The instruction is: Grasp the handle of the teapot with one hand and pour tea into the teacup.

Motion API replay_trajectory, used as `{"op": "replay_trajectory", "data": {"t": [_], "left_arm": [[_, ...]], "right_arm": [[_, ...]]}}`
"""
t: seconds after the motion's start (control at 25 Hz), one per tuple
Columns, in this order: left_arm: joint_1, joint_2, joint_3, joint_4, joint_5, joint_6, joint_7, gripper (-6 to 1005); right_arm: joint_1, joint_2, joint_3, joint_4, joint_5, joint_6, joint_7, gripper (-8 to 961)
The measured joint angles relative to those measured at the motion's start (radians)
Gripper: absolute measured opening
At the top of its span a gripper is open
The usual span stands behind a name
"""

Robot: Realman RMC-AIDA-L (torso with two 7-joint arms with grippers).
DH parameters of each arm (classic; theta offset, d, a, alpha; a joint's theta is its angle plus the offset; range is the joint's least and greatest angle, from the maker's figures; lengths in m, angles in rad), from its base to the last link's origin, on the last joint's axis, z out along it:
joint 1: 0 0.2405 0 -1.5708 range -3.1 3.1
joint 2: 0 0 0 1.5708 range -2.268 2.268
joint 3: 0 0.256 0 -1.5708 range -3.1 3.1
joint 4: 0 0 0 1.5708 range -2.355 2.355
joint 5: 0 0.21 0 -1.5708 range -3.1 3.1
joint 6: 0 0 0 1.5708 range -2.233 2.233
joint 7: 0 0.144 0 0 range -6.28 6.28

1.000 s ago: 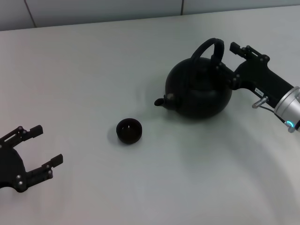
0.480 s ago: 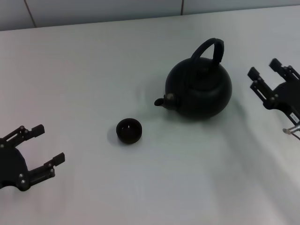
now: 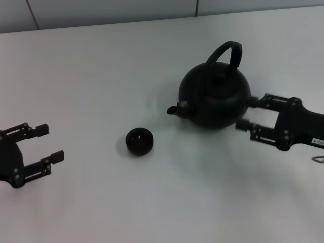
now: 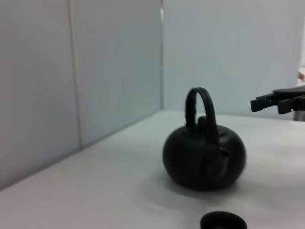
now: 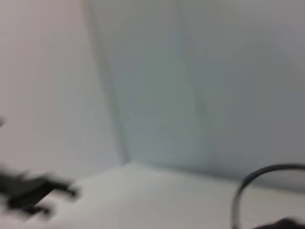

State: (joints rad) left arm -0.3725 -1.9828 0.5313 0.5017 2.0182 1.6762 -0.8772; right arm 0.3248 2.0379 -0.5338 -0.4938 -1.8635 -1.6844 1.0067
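The black teapot (image 3: 215,96) stands upright right of the table's middle, its spout (image 3: 174,109) pointing left toward the small black teacup (image 3: 139,141). Its arched handle (image 3: 229,50) stands up with nothing holding it. My right gripper (image 3: 246,113) is open and empty, raised at the pot's right side, fingertips close to the body; I cannot tell if they touch. My left gripper (image 3: 50,143) is open and empty at the left edge, far from the cup. The left wrist view shows the teapot (image 4: 204,160), its handle (image 4: 200,102), the cup's rim (image 4: 222,222) and the right gripper (image 4: 279,101) beyond.
The white table (image 3: 101,76) bears only the teapot and cup. A grey wall (image 3: 101,10) runs along its far edge. The right wrist view is blurred and shows a dark arc of the handle (image 5: 252,179) and the left gripper (image 5: 28,191) far off.
My right gripper let go of the handle, drew back to the right, then swung back to the pot's right side. The left gripper shifted slightly. Teapot and cup have not moved.
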Motion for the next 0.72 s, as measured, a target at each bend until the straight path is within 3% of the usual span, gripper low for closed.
{"op": "replay_trajectory", "data": {"t": [0.04, 0.24, 0.44, 0.72], "left_arm": [[-0.036, 0.016, 0.015, 0.002, 0.035, 0.003, -0.038, 739], [-0.123, 0.037, 0.068, 0.029, 0.132, 0.0, -0.158, 724], [-0.176, 0.035, 0.083, 0.067, 0.223, -0.001, -0.238, 654], [-0.201, 0.015, 0.084, 0.116, 0.257, -0.003, -0.272, 668]], "right_arm": [[0.042, -0.02, -0.008, -0.063, -0.103, -0.03, 0.071, 623], [0.131, -0.05, -0.011, -0.143, -0.258, -0.055, 0.153, 622], [0.193, -0.05, -0.016, -0.182, -0.344, -0.056, 0.181, 622], [0.216, -0.044, -0.026, -0.185, -0.364, -0.047, 0.186, 622]]}}
